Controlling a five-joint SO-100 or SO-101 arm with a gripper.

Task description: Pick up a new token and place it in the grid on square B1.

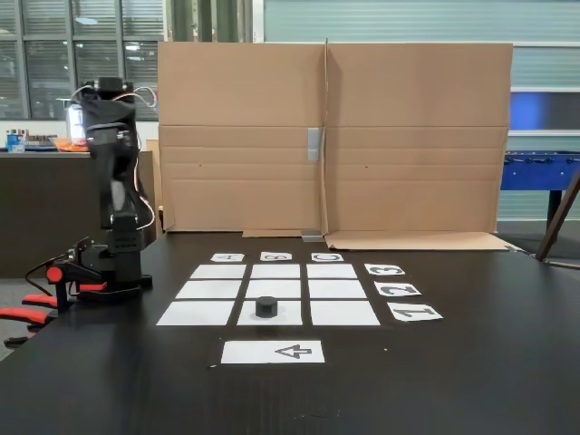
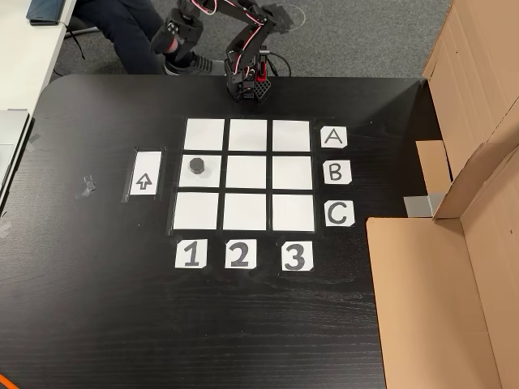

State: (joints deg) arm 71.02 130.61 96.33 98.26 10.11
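Note:
A small black token (image 2: 196, 166) sits upright on square B1 (image 2: 212, 178), the white rectangle level with the B label and above the 1 label. In the fixed view the token (image 1: 265, 306) stands on the near middle square B1 (image 1: 290, 314) of the grid (image 1: 275, 288). The other squares of the grid (image 2: 247, 172) are bare. My arm (image 1: 113, 163) is folded up over its base at the table's left side, far from the token. My gripper (image 2: 172, 36) hangs beyond the table's far edge; its jaws are too small and dark to read.
An arrow-printed sheet (image 2: 146, 173) lies beside the grid's 1 column. Cardboard panels (image 1: 331, 136) stand along the table's far side in the fixed view. A seated person's legs (image 2: 122, 24) are close to the arm. A red-handled clamp (image 1: 63, 272) holds the base.

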